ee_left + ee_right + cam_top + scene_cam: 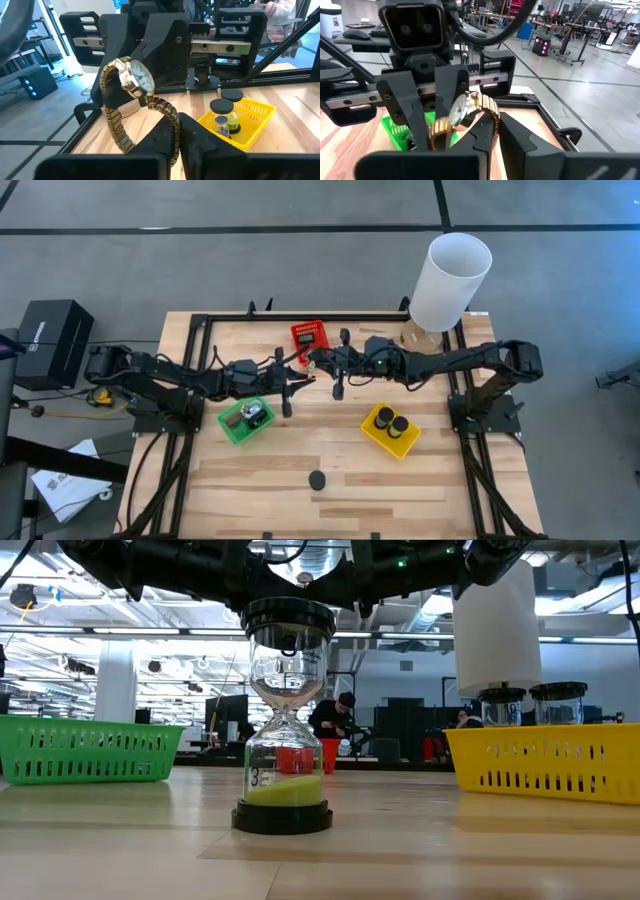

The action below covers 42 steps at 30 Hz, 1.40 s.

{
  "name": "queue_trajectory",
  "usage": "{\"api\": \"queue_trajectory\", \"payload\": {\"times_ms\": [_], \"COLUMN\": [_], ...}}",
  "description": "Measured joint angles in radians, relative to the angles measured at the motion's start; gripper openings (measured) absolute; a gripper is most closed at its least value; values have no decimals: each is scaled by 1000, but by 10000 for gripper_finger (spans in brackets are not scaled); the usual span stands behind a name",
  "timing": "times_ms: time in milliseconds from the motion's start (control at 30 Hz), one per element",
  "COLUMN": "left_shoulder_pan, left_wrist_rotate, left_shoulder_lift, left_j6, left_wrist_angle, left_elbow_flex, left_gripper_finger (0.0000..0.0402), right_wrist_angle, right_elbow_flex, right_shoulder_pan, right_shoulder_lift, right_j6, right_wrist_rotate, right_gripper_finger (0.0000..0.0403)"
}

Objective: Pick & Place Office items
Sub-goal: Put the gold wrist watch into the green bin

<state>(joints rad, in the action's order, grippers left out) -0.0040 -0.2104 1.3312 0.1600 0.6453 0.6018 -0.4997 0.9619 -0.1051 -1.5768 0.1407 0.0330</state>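
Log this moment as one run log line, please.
phase: handover | item: gold watch | left gripper: shut on band | right gripper: shut on band | where: mid-air, above table centre

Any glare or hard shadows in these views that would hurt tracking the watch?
High view: even light, with only soft shadows on the table. Low view: the hourglass glass catches ceiling-light reflections, and the arms above it are backlit, almost silhouettes. Left wrist view: the watch dial glares white. Right wrist view: its gold band shines, but its links are still readable.
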Motion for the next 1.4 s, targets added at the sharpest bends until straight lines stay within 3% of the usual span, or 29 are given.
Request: {"api": "queue_trajectory", "payload": {"times_ms": [400,667,967,1100,1267,1400], "left_shoulder_pan": [0,15,33,28,26,-11], "left_wrist_rotate": [-6,-114,-115,-110,-18,117], "left_shoulder_lift": [0,-34,-293,-419,-494,-494], "left_j6": [0,-6,-166,-311,-511,-628], "left_wrist_angle": [0,-116,-533,-782,-1077,-1150], "left_elbow_flex": [0,1,2,2,0,-71], "left_gripper_finger": [7,7,7,11,8,9], "right_wrist_angle": [76,121,160,167,171,171], "right_elbow_flex": [0,0,0,0,0,0], "right_shoulder_pan": [0,-2,-2,-2,-2,-2], "right_shoulder_lift": [1,1,1,1,1,1], "right_j6": [1,-1,-1,-1,-1,-1], "right_wrist_rotate": [0,25,27,27,27,27], "right_gripper_finger": [83,134,148,145,141,142]}}
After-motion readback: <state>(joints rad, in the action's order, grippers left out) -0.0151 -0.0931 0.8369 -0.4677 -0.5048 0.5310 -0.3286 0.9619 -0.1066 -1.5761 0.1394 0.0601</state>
